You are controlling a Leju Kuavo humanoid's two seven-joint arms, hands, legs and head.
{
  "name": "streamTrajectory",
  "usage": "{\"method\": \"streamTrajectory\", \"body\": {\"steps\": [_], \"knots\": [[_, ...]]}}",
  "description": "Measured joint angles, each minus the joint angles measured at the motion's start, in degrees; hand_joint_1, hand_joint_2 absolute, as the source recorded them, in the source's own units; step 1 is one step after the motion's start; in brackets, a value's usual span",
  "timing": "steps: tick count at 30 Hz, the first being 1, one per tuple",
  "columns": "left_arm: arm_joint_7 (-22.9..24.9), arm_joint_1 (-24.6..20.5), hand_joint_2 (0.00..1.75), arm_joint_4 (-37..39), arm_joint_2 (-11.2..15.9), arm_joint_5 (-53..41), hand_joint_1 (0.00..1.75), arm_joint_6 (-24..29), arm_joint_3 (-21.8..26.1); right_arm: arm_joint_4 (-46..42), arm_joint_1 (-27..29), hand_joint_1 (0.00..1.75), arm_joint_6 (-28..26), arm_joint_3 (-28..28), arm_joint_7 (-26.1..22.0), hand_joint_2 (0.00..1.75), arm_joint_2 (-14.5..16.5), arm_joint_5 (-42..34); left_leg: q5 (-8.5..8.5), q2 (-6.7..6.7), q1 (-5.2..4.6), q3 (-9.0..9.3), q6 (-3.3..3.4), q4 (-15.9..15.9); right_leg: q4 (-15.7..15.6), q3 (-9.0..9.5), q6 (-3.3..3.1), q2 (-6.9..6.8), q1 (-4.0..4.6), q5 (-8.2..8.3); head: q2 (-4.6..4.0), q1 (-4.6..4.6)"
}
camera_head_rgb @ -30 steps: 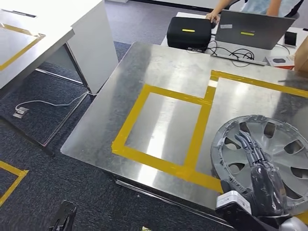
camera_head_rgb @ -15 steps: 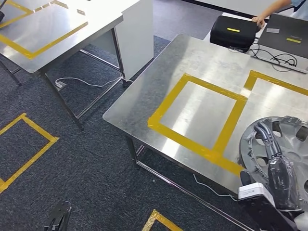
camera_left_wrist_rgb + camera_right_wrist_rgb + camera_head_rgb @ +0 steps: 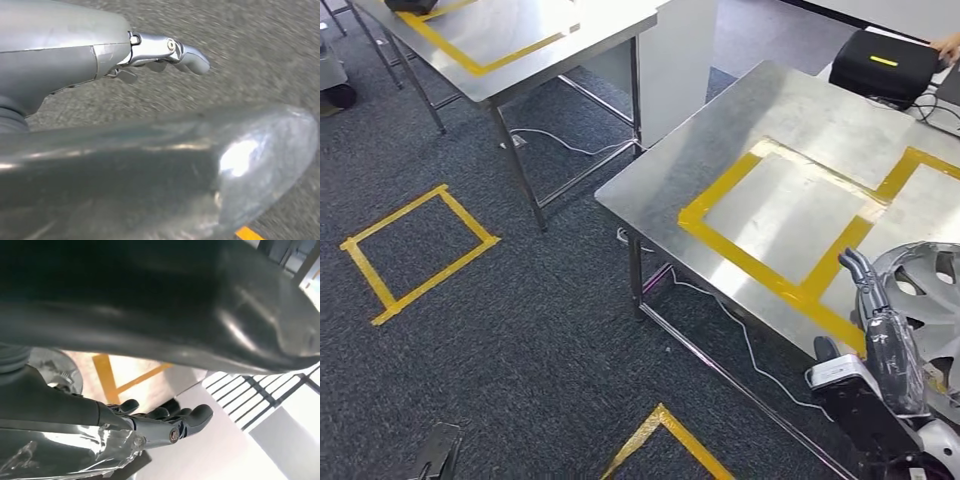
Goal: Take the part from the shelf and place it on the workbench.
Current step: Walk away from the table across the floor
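Right hand (image 3: 887, 335) beside one hubcap (image 3: 927, 300), two workbenches.

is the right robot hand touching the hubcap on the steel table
Cannot tell. In the head view the right robot hand overlaps the near rim of the hubcap on the steel table, but no contact or gap shows plainly.

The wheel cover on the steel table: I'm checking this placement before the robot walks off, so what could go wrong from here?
1. The wheel cover lies near the workbench's front edge, over the yellow tape; a nudge might push it off.
2. The right hand is raised right beside the cover's rim, so pulling away could catch and drag it.
3. A cable lies on the floor under the workbench and might snag.
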Motion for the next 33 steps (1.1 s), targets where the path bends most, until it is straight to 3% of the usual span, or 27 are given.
{"method": "streamTrajectory", "body": {"steps": [1,2,4,5,6,8,9,10,11,12,14,16,17,19,20,21,22,24,25,26,27,28,30,32,33], "knots": [[-0.33,0.01,0.00,-0.44,-0.25,-0.51,0.00,0.05,0.02,0.15,0.08,0.00,0.27,-0.05,-0.49,0.00,0.15,0.33,-0.83,1.10,-0.07,2.91,0.16,-3.95,0.45,-0.50,0.43,-0.78,-0.01,0.38,0.00,0.07],[-0.57,0.08,0.00,-0.99,-0.51,-1.07,0.00,0.04,0.13,0.35,0.16,0.00,0.44,-0.10,-1.01,0.00,0.38,0.65,-1.62,1.59,-0.30,4.60,0.54,-6.63,0.83,-0.92,0.87,-1.59,-0.09,0.81,0.00,0.14],[-0.75,0.60,0.00,-1.90,-0.78,-2.24,0.00,0.03,0.77,0.95,0.06,0.00,0.38,-0.14,-1.59,0.00,0.72,0.98,-1.93,0.53,-0.82,4.39,1.93,-8.05,1.23,-1.46,1.79,-2.56,-0.67,1.51,0.00,0.27],[-0.75,0.97,0.00,-2.24,-0.84,-2.83,0.00,0.07,1.21,1.31,0.01,0.00,0.29,-0.14,-1.61,0.00,0.80,1.02,-1.49,-0.08,-0.96,3.74,2.61,-7.93,1.67,-1.79,2.17,-1.51,-1.00,0.83,0.00,0.29],[-0.75,1.23,0.00,-2.57,-0.84,-3.36,0.00,0.14,1.65,1.61,0.01,0.00,0.18,-0.15,-1.56,0.00,0.82,1.03,-0.91,-0.67,-1.02,3.18,3.27,-7.93,2.92,-2.21,2.42,0.30,-1.18,-0.91,-0.01,0.34],[-0.79,1.08,0.00,-3.19,-0.86,-4.13,0.00,0.32,2.27,2.06,0.02,0.00,0.05,-0.20,-1.47,0.00,0.82,1.11,0.52,-2.05,-1.28,1.67,4.29,-7.91,8.76,-3.78,2.43,4.54,-1.02,-6.73,-0.01,0.53],[-0.87,0.86,0.00,-3.42,-0.92,-4.43,0.00,0.35,2.48,2.22,0.01,0.00,0.19,-0.22,-1.43,0.00,0.82,1.19,1.34,-2.90,-1.54,0.74,4.62,-7.89,12.54,-4.52,2.17,5.52,-0.75,-9.27,-0.01,0.62],[-1.02,0.77,0.00,-3.63,-1.13,-4.77,0.00,0.32,2.66,2.39,0.03,0.00,0.46,-0.22,-1.49,0.00,0.82,1.30,2.16,-3.76,-1.86,-0.26,4.88,-7.87,15.65,-4.89,1.81,5.96,-0.43,-10.63,-0.01,0.69],[-1.23,0.91,0.00,-3.95,-1.48,-5.26,0.00,0.21,2.94,2.60,0.16,0.00,0.79,-0.22,-1.74,0.00,0.84,1.49,3.00,-4.61,-2.18,-1.30,5.04,-7.82,17.23,-4.54,1.34,6.14,-0.08,-10.51,0.00,0.70],[-1.44,1.22,0.00,-4.36,-1.90,-5.80,0.00,0.08,3.29,2.80,0.33,0.00,1.06,-0.22,-2.07,0.00,0.88,1.71,3.81,-5.40,-2.43,-2.33,5.13,-7.76,16.91,-3.30,0.81,6.30,0.30,-9.20,0.00,0.68],[-1.74,1.84,0.00,-5.29,-2.75,-6.85,0.00,-0.15,4.03,3.14,0.55,0.00,1.33,-0.22,-2.81,0.00,1.07,2.13,5.35,-6.88,-2.64,-4.22,5.14,-7.59,11.03,1.72,-0.35,7.87,1.01,-6.35,0.00,0.66],[-1.90,2.03,0.00,-6.15,-3.49,-7.56,0.00,-0.22,4.45,3.29,0.63,0.00,1.57,-0.22,-3.23,0.00,1.31,2.32,6.73,-8.35,-2.71,-5.47,4.88,-7.44,2.88,7.32,-1.14,10.59,1.24,-6.73,0.00,0.62],[-1.98,2.04,0.00,-6.57,-3.79,-7.87,0.00,-0.22,4.65,3.34,0.68,0.00,1.73,-0.22,-3.38,0.00,1.43,2.36,7.37,-9.04,-2.64,-5.80,4.66,-7.44,0.37,8.80,-1.32,11.36,1.32,-7.43,0.00,0.66],[-2.09,2.28,0.00,-7.27,-4.15,-8.34,0.00,-0.21,5.24,3.56,0.75,0.00,1.96,-0.23,-3.53,0.00,1.64,2.22,8.47,-10.30,-2.50,-6.20,4.03,-7.62,-0.93,9.00,-1.51,10.45,1.45,-7.37,0.00,0.77],[-2.13,2.50,0.00,-7.54,-4.27,-8.54,0.00,-0.22,5.55,3.69,0.73,0.00,1.96,-0.25,-3.39,0.00,1.74,1.70,8.12,-9.98,-2.45,-6.51,3.83,-7.39,-1.05,8.68,-1.75,9.66,1.39,-6.83,0.00,0.79],[-2.17,2.70,0.00,-7.76,-4.43,-8.71,0.00,-0.28,5.80,3.88,0.74,0.00,1.85,-0.32,-3.03,0.00,1.88,0.63,6.58,-8.93,-2.44,-7.02,3.60,-6.43,-1.19,8.22,-2.05,8.84,1.28,-6.19,0.00,0.66],[-2.26,2.74,0.00,-7.95,-4.61,-8.84,0.00,-0.37,5.97,4.19,0.77,0.00,1.71,-0.55,-2.58,0.00,1.98,-0.89,3.91,-7.39,-2.35,-7.77,3.36,-4.38,-1.33,7.57,-2.25,7.93,1.13,-5.47,0.00,0.50],[-2.54,2.42,0.00,-8.25,-5.11,-9.04,0.00,-0.92,6.23,5.62,0.84,0.00,1.31,-1.83,-1.59,0.00,2.14,-4.28,-2.56,-4.58,-1.92,-9.66,2.58,2.65,-1.35,6.04,-2.37,6.02,1.08,-4.11,0.00,0.27],[-2.67,2.23,0.00,-8.37,-5.35,-9.08,0.00,-1.33,6.40,6.86,0.78,0.00,1.12,-2.93,-1.43,0.00,2.16,-5.52,-4.23,-4.02,-1.56,-10.33,2.11,6.35,-1.34,5.24,-2.21,4.99,1.03,-3.41,0.00,0.27],[-2.80,2.11,0.00,-8.44,-5.55,-9.11,0.00,-1.79,6.60,8.29,0.70,0.00,0.86,-4.22,-1.24,0.00,2.17,-6.58,-4.28,-3.76,-1.17,-10.50,1.64,9.08,-1.29,4.40,-1.99,4.01,0.94,-2.72,0.00,0.28],[-2.96,2.08,0.00,-8.47,-5.73,-9.08,0.00,-2.30,6.84,10.13,0.60,0.00,0.30,-5.84,-0.78,0.00,2.17,-8.04,-2.92,-3.56,-0.75,-9.90,1.14,10.19,-1.18,3.47,-1.67,3.09,0.81,-2.04,0.00,0.29],[-3.12,2.10,0.00,-8.47,-5.83,-8.99,0.00,-2.78,7.04,12.45,0.39,0.00,-0.55,-7.81,-0.02,0.00,2.17,-10.07,-1.08,-3.19,-0.32,-8.32,0.57,9.40,-1.00,2.40,-1.26,2.21,0.62,-1.41,0.00,0.29],[-3.57,2.07,0.00,-8.48,-6.07,-8.55,0.00,-3.59,7.31,18.30,-0.16,0.00,-2.78,-12.68,1.91,0.00,2.17,-15.24,0.64,-1.02,0.53,-2.16,-0.57,2.62,-0.09,0.59,-0.28,0.62,0.40,-0.52,0.00,0.21],[-3.92,2.02,0.00,-8.49,-6.23,-8.00,0.00,-4.04,7.37,25.27,-0.96,0.00,-4.73,-18.28,2.82,0.00,2.17,-19.42,-1.21,0.72,0.58,3.15,-0.27,-4.65,1.02,-0.48,0.74,-0.92,0.28,0.06,0.00,0.28],[-4.02,2.07,0.00,-8.50,-6.24,-7.80,0.00,-4.15,7.48,29.06,-1.36,0.00,-5.72,-21.07,3.18,0.00,2.19,-20.97,-1.98,0.63,0.35,4.07,0.43,-6.35,1.34,-0.77,1.23,-1.66,0.08,0.39,0.00,0.34]]}}
